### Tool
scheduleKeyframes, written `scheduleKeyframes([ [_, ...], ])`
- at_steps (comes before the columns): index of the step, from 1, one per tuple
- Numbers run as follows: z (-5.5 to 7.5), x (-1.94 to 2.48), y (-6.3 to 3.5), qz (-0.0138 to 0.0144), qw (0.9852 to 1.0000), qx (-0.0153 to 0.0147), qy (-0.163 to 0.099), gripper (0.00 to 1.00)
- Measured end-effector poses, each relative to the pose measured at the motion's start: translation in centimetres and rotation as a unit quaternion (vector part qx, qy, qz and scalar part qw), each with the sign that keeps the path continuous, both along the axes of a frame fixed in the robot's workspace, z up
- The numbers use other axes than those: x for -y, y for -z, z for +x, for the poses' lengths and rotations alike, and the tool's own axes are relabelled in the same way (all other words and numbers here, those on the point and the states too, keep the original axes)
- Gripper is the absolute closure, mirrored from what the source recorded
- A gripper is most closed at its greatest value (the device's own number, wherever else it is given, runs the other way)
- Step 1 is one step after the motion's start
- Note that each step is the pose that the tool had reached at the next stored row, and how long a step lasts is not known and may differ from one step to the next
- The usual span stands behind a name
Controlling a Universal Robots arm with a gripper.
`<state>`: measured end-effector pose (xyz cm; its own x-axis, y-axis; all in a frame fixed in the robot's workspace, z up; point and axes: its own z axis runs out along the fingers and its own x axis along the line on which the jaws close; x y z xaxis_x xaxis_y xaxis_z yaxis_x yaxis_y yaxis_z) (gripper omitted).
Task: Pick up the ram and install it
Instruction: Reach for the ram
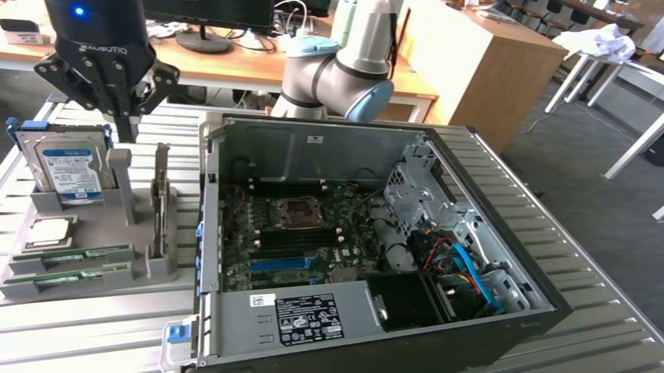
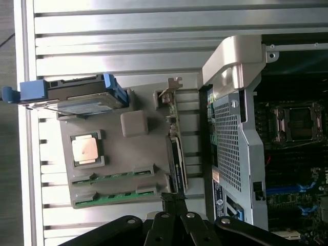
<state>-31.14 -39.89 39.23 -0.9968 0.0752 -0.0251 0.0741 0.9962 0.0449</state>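
Note:
Two green ram sticks (image 1: 75,255) (image 2: 114,176) lie side by side in slots at the near end of a grey holder (image 1: 93,284) on the exterior view's left. The second stick (image 1: 64,275) (image 2: 115,197) sits closest to the holder's edge. My black gripper (image 1: 124,132) (image 2: 174,201) hangs above the holder's far end, between the hard drive and the upright dark card. Its fingers are shut together with nothing held between them. It stands clear of both sticks.
The holder also carries a blue-framed hard drive (image 1: 68,172), a square silver processor (image 1: 50,233) and a tall dark expansion card (image 1: 161,198). An open computer case (image 1: 498,202) with its motherboard (image 1: 301,233) fills the middle of the slatted metal table (image 1: 93,334).

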Motion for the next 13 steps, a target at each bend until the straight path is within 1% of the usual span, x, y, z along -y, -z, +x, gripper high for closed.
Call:
scheduleKeyframes([
  [6,-1.1,0.0,0.0,0.0,1.0,0.0001,0.0,0.9],
  [13,-1.19,0.01,0.0,0.0,1.0,0.0,0.0,0.9],
])
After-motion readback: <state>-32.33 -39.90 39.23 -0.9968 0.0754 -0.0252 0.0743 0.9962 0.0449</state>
